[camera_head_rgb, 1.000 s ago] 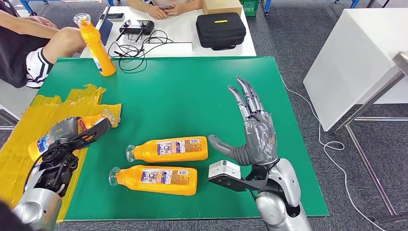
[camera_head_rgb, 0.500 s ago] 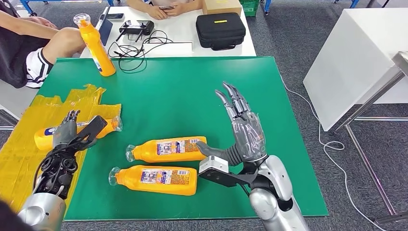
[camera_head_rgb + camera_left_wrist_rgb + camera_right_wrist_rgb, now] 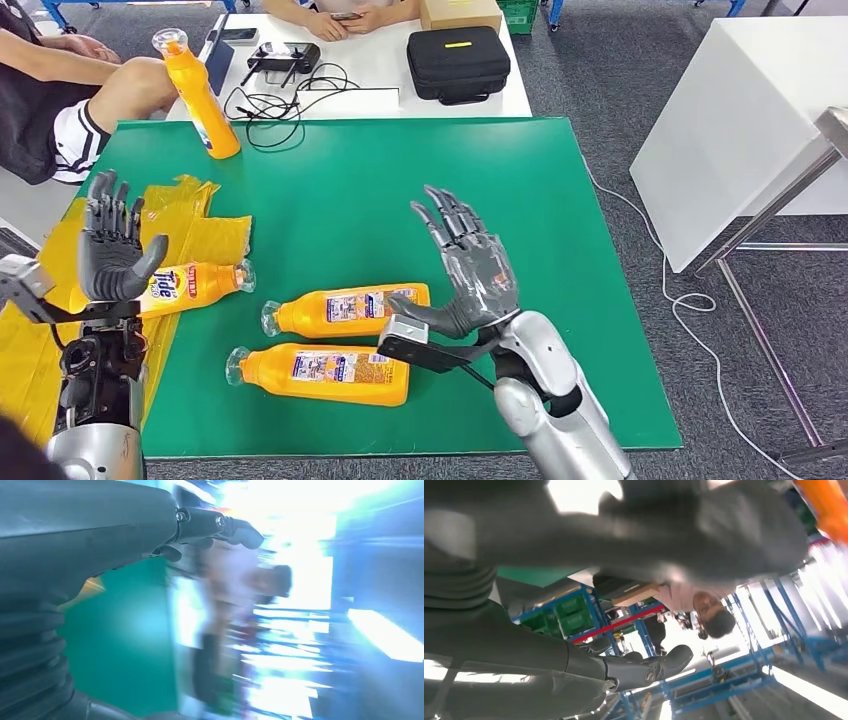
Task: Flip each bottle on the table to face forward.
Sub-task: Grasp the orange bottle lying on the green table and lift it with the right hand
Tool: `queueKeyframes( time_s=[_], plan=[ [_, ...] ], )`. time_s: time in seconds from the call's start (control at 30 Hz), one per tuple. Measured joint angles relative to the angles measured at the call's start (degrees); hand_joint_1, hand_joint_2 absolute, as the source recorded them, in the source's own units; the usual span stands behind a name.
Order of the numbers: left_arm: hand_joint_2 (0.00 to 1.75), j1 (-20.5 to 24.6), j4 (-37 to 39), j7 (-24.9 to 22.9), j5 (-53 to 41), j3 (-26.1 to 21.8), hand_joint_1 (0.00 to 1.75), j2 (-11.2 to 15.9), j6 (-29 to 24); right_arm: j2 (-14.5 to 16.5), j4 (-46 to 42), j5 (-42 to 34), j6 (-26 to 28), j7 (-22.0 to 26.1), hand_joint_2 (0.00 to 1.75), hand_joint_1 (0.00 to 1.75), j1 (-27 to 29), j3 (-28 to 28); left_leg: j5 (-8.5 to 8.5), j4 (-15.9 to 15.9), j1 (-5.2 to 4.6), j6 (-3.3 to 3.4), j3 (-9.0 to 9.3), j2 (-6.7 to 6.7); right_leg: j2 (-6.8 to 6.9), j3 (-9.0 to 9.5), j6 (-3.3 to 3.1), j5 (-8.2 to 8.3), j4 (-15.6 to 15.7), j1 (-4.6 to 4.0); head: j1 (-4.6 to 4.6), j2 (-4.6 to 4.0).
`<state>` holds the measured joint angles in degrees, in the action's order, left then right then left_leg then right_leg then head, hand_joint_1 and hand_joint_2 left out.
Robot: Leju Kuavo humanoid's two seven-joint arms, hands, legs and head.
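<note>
Three orange bottles lie on the green table [image 3: 360,190]. One bottle [image 3: 190,284] rests at the left with its front label up, partly on yellow plastic. My left hand [image 3: 108,245] is raised over its left half, fingers spread, holding nothing. Two more bottles lie side by side in the middle, the farther bottle [image 3: 350,309] and the nearer bottle [image 3: 325,371], both back label up, caps pointing left. My right hand [image 3: 468,272] hovers open at the base end of the farther one, thumb near it. A fourth bottle [image 3: 200,95] stands upright at the table's far left corner.
Yellow plastic sheeting [image 3: 60,270] covers the table's left edge. Behind stands a white table [image 3: 380,70] with cables, a controller and a black case [image 3: 458,62]. One person sits at the far left [image 3: 60,90], another behind the white table. A white cabinet [image 3: 740,120] stands to the right.
My left hand has let go of the left bottle, which now lies label up, and the hand has lifted and spread. My right hand has come down toward the farther middle bottle.
</note>
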<state>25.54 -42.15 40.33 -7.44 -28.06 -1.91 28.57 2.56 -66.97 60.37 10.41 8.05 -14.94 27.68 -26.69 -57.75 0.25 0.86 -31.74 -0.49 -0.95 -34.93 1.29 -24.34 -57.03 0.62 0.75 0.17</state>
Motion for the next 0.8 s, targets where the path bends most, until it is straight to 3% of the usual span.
queueKeyframes(
  time_s=[0.13,0.3,0.53,0.8],
  plan=[
    [1.75,-1.8,-7.4,0.0,4.9,4.0,0.00,-1.9,0.8,2.2,9.2,3.5,-0.2,-1.5,1.75,0.00,-4.5,2.8,0.01,0.0,0.01,0.00,0.01,-0.03,0.03,0.02,0.00,0.00,0.0,0.00,-0.01,0.00],
    [1.75,-2.8,-11.5,0.0,6.2,7.4,0.00,-2.8,0.3,4.8,19.4,7.8,-0.7,-5.4,1.75,0.00,-8.7,5.8,0.02,0.0,0.02,-0.01,0.02,-0.02,0.02,0.02,0.00,0.01,0.0,-0.01,0.01,0.00],
    [1.75,-3.5,-13.2,0.0,6.4,9.1,0.00,-3.0,0.2,6.4,26.3,8.8,-1.2,-6.3,1.75,0.00,-11.0,7.5,0.01,0.0,0.01,-0.01,-0.02,-0.03,0.02,0.00,0.00,0.00,0.0,0.00,-0.01,0.00],
    [1.75,-3.2,-12.3,0.0,6.7,9.9,0.00,-3.1,-1.5,7.6,33.3,10.2,-7.1,-7.3,1.75,0.00,-12.2,9.1,0.01,0.0,-0.02,-0.01,0.01,-0.02,0.02,0.01,0.00,0.00,0.0,0.00,-0.01,0.00]
  ],
)
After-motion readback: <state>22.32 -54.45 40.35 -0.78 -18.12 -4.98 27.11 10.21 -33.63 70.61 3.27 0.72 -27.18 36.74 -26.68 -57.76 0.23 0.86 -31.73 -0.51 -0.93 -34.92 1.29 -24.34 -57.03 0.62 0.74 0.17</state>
